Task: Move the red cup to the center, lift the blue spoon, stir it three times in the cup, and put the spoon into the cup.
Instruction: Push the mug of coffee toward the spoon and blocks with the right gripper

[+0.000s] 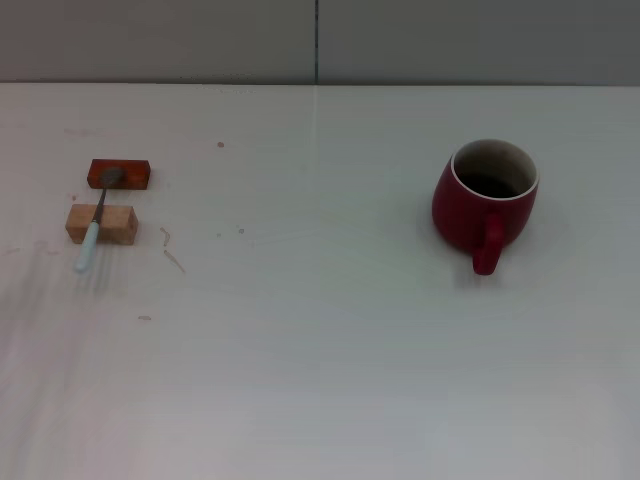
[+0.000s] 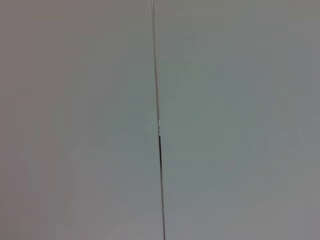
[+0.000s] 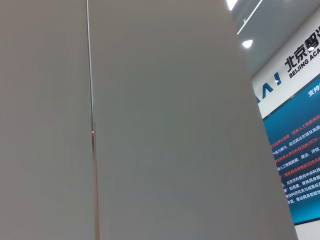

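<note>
A white counter (image 1: 320,350) is seen from the head view, with neither arm in it. The jaws of both arms are out of sight in every view, so places cannot be given relative to them, and it cannot be told how far they are open, but nothing is held. Only grey wall panels (image 2: 225,120) with a thin vertical seam are shown by the left wrist view; the same kind of panel (image 3: 165,130) and a blue sign with white lettering (image 3: 300,150) are shown by the right wrist view.

The cup (image 1: 485,200) is stood upright on the robot's right side of the counter. It is rounded and dark red, with a pale rim, a dark inside and one red handle turned toward the robot.

The spoon (image 1: 97,222) is found well apart from it, on the robot's left side. Its grey bowl is rested on a red-brown block (image 1: 119,174), its neck is laid across a pale wooden block (image 1: 102,224), and its light-blue handle slopes down to the counter.
</note>
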Motion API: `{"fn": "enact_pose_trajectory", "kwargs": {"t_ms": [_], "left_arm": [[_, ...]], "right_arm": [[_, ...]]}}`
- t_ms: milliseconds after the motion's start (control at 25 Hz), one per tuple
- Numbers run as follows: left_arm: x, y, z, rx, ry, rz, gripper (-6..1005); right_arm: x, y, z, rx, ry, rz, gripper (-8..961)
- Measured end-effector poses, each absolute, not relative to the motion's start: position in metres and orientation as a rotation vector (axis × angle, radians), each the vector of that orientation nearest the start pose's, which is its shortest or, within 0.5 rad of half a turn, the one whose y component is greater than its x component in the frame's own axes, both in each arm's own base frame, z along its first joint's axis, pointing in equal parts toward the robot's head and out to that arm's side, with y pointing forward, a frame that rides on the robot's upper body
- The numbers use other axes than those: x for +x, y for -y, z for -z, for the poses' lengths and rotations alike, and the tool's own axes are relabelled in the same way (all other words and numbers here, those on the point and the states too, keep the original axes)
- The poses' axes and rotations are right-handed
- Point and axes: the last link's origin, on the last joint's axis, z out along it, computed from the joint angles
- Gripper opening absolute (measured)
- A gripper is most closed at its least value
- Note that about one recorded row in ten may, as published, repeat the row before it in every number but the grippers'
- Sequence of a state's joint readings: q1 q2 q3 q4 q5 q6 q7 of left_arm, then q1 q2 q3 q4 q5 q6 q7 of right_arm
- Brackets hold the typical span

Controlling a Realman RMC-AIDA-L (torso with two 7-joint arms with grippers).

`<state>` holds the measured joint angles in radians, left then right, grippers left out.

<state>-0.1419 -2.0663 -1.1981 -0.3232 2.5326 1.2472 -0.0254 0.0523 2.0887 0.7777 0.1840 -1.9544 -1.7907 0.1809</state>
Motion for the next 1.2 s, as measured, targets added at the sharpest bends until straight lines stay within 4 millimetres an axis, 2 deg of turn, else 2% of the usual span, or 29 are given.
{"fn": "enact_pose_trajectory", "kwargs": {"t_ms": [400, 680, 800, 1040, 1200], "left_arm": [[-0.385, -0.266, -0.028, -1.343, 0.526, 0.544, 861], [-0.381, -0.273, -0.027, -1.35, 0.524, 0.552, 861], [-0.379, -0.276, -0.027, -1.352, 0.52, 0.56, 861], [-0.377, -0.278, -0.027, -1.352, 0.519, 0.564, 862], [-0.378, -0.276, -0.027, -1.351, 0.52, 0.561, 862]], "right_arm": [[0.374, -0.192, -0.055, -1.04, -0.415, -0.813, 831], [0.378, -0.217, -0.046, -1.085, -0.49, -0.782, 825], [0.378, -0.233, -0.043, -1.118, -0.524, -0.767, 822], [0.379, -0.258, -0.036, -1.184, -0.574, -0.726, 661], [0.377, -0.264, -0.033, -1.2, -0.582, -0.727, 478]]}}
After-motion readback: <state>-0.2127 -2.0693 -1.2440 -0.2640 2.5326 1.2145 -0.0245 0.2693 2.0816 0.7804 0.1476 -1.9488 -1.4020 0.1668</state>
